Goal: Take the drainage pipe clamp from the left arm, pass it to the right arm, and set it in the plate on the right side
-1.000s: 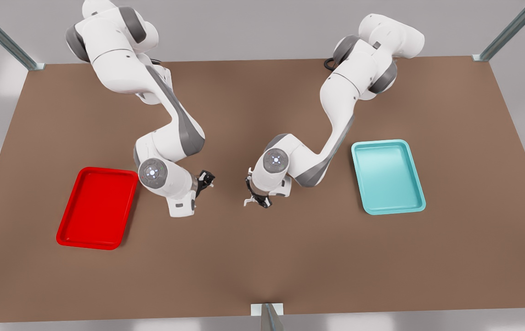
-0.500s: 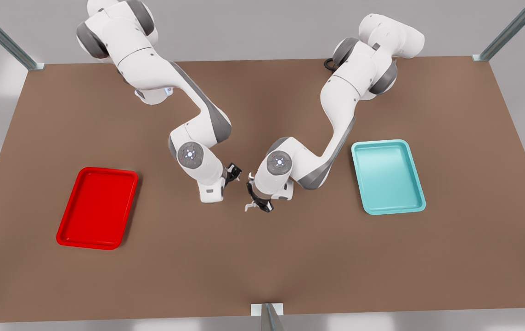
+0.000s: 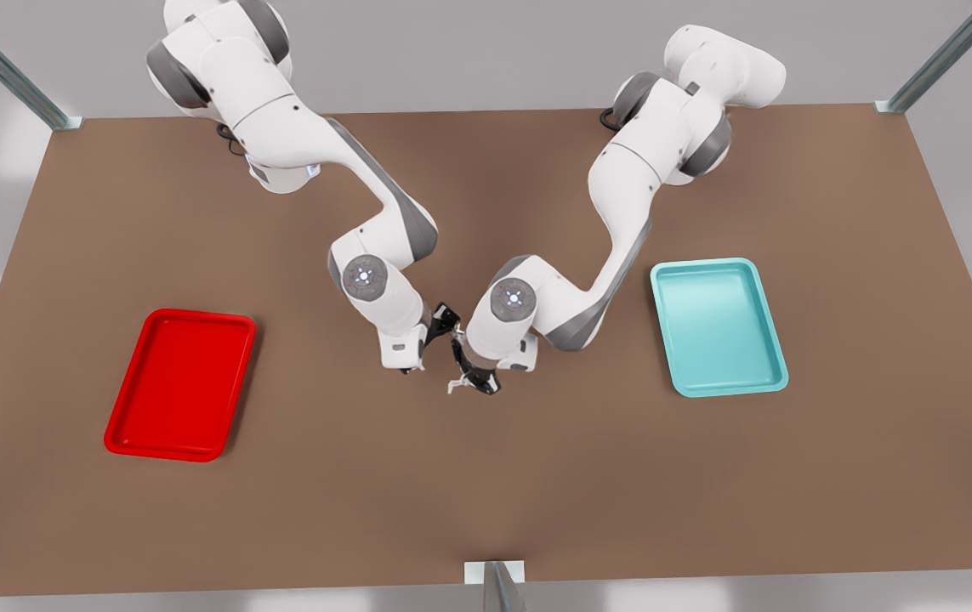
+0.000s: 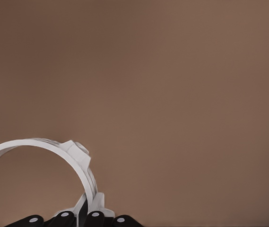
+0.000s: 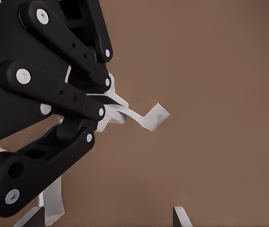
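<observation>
The drainage pipe clamp is a thin white C-shaped strip, and my left gripper is shut on one end of it. In the front view that gripper hangs low over the table's middle, with the clamp sticking out toward the front view's left. My right gripper is open just beside it. The right wrist view shows the left gripper's black fingers and a bent clamp tab close up. The red plate lies at the front view's left.
A light teal tray lies at the front view's right. Both arms bend inward over the brown table and nearly meet at its middle. Metal frame posts stand at the table's corners and front edge.
The right arm has swung from beside the red plate toward the table's middle, bringing its open gripper right up to the clamp. The left gripper has shifted only slightly.
</observation>
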